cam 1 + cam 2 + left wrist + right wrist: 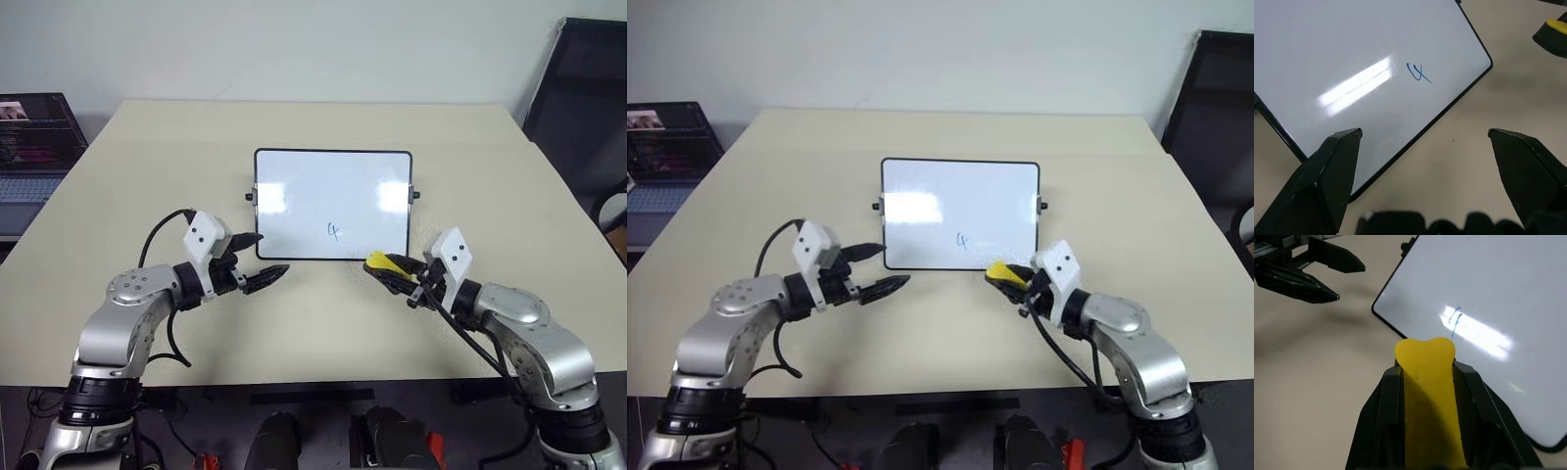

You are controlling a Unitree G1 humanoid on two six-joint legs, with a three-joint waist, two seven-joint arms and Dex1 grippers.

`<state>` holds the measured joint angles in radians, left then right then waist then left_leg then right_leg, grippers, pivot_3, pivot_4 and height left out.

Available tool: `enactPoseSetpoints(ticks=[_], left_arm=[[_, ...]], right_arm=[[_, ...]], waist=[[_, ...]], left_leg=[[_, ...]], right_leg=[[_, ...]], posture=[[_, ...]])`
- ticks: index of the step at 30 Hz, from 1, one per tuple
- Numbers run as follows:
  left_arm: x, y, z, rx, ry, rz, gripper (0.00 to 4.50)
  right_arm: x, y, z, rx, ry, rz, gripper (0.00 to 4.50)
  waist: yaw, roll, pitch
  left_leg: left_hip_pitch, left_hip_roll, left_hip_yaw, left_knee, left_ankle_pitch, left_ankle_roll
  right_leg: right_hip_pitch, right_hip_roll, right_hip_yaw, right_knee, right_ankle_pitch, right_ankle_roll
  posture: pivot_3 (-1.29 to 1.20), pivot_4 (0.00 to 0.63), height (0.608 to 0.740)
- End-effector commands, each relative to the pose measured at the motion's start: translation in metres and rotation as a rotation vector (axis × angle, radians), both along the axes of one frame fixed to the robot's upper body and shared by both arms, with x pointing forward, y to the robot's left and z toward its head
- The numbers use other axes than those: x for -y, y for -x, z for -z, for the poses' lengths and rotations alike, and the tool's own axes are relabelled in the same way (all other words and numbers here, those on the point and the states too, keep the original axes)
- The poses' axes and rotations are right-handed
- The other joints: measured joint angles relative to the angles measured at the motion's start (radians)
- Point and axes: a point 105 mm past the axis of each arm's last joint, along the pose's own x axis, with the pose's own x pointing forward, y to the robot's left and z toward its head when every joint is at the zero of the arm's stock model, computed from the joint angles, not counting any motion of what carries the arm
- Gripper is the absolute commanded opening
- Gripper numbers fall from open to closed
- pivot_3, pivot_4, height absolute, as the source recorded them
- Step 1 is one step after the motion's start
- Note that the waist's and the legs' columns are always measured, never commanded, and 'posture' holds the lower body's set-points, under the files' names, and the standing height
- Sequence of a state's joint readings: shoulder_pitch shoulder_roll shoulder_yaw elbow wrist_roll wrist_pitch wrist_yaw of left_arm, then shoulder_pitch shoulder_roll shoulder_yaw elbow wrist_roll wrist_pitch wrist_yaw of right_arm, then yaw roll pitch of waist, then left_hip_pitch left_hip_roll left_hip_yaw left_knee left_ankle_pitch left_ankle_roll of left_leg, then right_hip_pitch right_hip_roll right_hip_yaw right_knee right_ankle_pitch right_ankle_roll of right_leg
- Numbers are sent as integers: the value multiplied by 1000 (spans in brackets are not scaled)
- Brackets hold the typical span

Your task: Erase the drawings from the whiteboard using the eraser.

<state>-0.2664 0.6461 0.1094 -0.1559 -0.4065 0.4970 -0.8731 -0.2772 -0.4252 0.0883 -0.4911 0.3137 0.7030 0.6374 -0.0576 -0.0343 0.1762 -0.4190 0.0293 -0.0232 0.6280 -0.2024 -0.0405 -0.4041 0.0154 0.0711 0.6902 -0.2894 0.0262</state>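
Right gripper (pixel 392 269) clamps eraser (pixel 383 262); left gripper (pixel 257 260) spread wide.

Left pincer (pixel 1422 142) gapes above whiteboard (pixel 1327 49) corner, one blue drawing (pixel 1419 73).

An office or lab room: plain beige table (pixel 147 176), open laptop (pixel 34 147) at ten o'clock, black chair (pixel 578 98) at two o'clock, bare white wall (pixel 294 44)

The small glossy white board with a thin black frame (pixel 332 204) lies mid-table on the beige rectangular tabletop (pixel 137 176) — one small blue marker scribble (pixel 334 231) near its front edge, the yellow oblong eraser (pixel 383 263) just before its front right corner — with an open laptop (pixel 27 147) far left.
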Motion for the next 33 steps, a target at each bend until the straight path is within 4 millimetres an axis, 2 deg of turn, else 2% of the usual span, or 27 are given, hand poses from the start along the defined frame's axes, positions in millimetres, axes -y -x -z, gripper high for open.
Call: enactPoseSetpoints(ticks=[1, 7, 12, 15, 19, 24, 27, 29, 33], left_arm=[[-5, 3, -10, 37, -14, -17, 4500], [-8, 5, -5, 14, -40, -17, 4500], [-3, 7, -2, 6, -66, 29, 4500], [1, 8, 0, 7, -74, 53, 4500], [4, 9, 1, 8, -71, 62, 4500], [5, 10, 3, 8, -67, 73, 4500], [7, 10, 4, 8, -65, 83, 4500], [8, 10, 5, 9, -68, 94, 4500], [10, 11, 6, 8, -73, 109, 4500]], right_arm=[[-13, -6, -14, 98, 41, -42, 997], [-32, -43, -27, 250, 175, -3, 997], [-54, -83, -26, 338, 314, 28, 997], [-65, -99, -23, 361, 370, 23, 997], [-70, -107, -11, 336, 443, 4, 997], [-60, -97, 17, 246, 556, -90, 997], [-54, -93, 23, 237, 591, -115, 997], [-54, -94, 18, 257, 583, -109, 997], [-48, -118, -17, 379, 515, 73, 997]], waist=[[1, 0, 0], [3, 0, 0], [1, 0, 0], [1, 0, 0], [2, 0, 0], [3, 0, 0], [4, 0, 0], [3, 0, 0], [2, 0, 0]], left_leg=[[0, 0, 0, 0, 0, 0], [0, 0, 0, 0, 0, 0], [0, 0, 0, 0, 0, 0], [-1, 0, 0, -1, 0, 0], [-2, -1, 0, -1, 0, 0], [-2, -1, -1, 0, 0, 0], [-1, -1, -2, 0, 0, 0], [0, -1, -1, 0, 0, 0], [1, 0, -1, 1, 0, 0]], right_leg=[[0, 0, 0, 0, 0, 0], [0, 0, 0, 0, 0, 0], [0, 0, -1, 0, 2, -3], [-1, 0, -1, 0, 3, -5], [-1, -1, -2, -1, 3, -5], [-1, -1, -2, 0, 3, -5], [0, -1, -3, 1, 3, -5], [0, -1, -2, 1, 3, -5], [0, -1, -1, 3, 3, -5]], posture=[[0, 150, 740], [0, 150, 740], [0, 150, 740], [0, 150, 740], [0, 150, 740], [0, 150, 740], [0, 150, 740], [0, 150, 740], [0, 150, 740]])
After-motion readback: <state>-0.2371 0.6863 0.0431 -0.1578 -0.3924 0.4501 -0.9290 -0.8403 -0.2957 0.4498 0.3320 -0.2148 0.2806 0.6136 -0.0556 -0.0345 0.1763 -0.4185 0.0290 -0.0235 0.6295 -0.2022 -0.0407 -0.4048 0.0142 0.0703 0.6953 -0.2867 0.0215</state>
